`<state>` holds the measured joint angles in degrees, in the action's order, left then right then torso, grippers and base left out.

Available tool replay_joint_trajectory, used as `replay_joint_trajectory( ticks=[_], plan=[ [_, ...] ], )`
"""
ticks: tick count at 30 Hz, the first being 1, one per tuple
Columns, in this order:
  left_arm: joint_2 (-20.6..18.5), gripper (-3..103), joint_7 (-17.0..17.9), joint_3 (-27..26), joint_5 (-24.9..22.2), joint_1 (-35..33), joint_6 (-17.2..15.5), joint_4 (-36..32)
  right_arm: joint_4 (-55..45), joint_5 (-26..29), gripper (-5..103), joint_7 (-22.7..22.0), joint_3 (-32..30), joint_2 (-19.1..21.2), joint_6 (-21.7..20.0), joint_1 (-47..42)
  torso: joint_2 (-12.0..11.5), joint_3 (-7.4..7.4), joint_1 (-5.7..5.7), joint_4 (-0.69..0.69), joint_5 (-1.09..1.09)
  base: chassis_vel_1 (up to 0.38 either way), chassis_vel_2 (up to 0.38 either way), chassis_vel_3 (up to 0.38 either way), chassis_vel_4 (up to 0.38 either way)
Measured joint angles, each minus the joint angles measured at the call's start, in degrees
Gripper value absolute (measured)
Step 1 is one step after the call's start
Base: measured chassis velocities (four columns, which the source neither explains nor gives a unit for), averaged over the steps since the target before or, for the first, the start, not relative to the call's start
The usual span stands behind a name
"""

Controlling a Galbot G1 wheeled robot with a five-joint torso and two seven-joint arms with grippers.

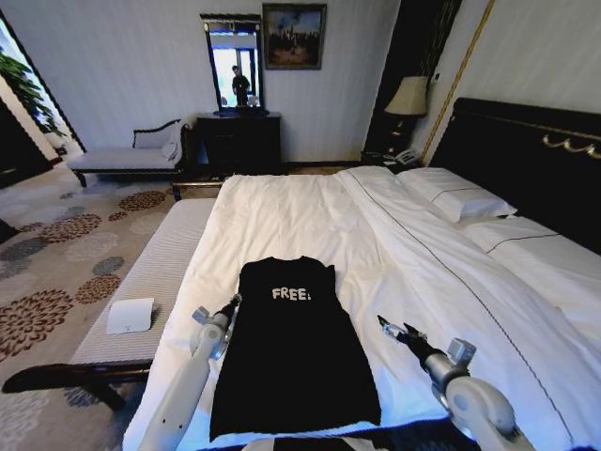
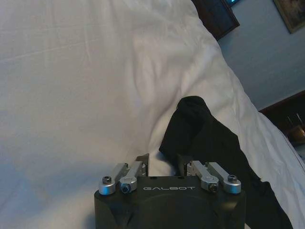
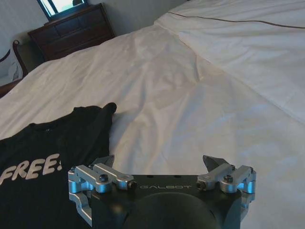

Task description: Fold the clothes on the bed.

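The T-shirt [image 1: 293,348] lies near the foot edge of the bed [image 1: 394,244], its sleeves apparently folded in already, so I judge the lengthwise folds remain. My left gripper [image 1: 231,303] sits at its left edge, fingers parted around the folded sleeve. My right gripper [image 1: 390,328] hovers released, beside the right edge, touching nothing.

Both arms are showing smooth white shells that are narrowing into silver metal joints near the wrists. The left end effector [image 2: 162,164] is sitting on a black block carrying pale "GALBOT" lettering, with brushed silver linkages on each side fastened by dark round-headed screws, and short dark fingertips [image 2: 143,160]. The right end effector [image 3: 161,164] is wearing the same black housing, faint lettering, silver links and pointed dark tips [image 3: 212,162]
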<state>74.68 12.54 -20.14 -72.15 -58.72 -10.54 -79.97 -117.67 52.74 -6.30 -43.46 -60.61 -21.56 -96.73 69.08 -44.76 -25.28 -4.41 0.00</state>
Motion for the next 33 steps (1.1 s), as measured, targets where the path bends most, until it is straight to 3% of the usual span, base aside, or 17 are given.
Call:
replay_joint_trajectory(
  ticks=[5, 15, 22, 26, 28, 29, 33],
  plan=[
    [0.15, 34, -0.1, -0.18, -1.62, 0.71, 0.13, 0.62, -0.02, -0.26, 100, 0.06, -0.25, -0.21, 0.0, -0.61, 0.0, 0.0, 0.0, 0.0, 0.0, 0.0, 0.0, 0.0, 0.0],
    [1.17, 38, 0.25, -1.23, -5.67, 2.29, 0.04, 2.71, -0.34, -0.07, 100, 0.77, -0.84, 0.04, -0.23, -1.24, 0.0, 0.0, 0.0, 0.0, 0.0, 0.0, 0.0, 0.0, 0.0],
    [2.35, 27, -0.26, -1.05, -5.85, 3.5, 0.04, 5.07, -0.51, 0.51, 100, 0.92, -1.38, 0.48, -0.29, -1.57, 0.0, 0.0, 0.0, 0.0, 0.0, 0.0, 0.0, 0.0, 0.0],
    [2.83, 8, -0.28, -0.65, -5.56, 4.13, -0.01, 5.54, -0.61, 0.81, 100, 0.97, -1.54, 0.56, -0.31, -1.56, 0.0, 0.0, 0.0, -0.01, 0.0, 0.0, 0.0, 0.0, 0.0],
    [2.84, 8, -0.28, -0.63, -5.45, 4.18, -0.01, 5.59, -0.64, 0.84, 100, 1.05, -1.6, 0.54, -0.33, -1.57, 0.0, 0.0, 0.0, -0.01, 0.01, 0.0, 0.0, 0.0, 0.0],
    [2.84, 2, -0.27, -0.64, -5.37, 4.21, -0.02, 5.62, -0.64, 0.85, 100, 1.15, -1.69, 0.47, -0.34, -1.63, 0.0, 0.0, 0.0, -0.01, 0.01, 0.0, 0.0, 0.0, 0.0],
    [2.66, 0, -0.21, -0.93, -5.3, 3.93, -0.01, 5.27, -0.59, 0.82, 100, 1.4, -1.74, 0.2, -0.39, -1.8, 0.0, 0.0, 0.0, -0.01, 0.01, 0.0, 0.0, 0.0, 0.0]
  ],
)
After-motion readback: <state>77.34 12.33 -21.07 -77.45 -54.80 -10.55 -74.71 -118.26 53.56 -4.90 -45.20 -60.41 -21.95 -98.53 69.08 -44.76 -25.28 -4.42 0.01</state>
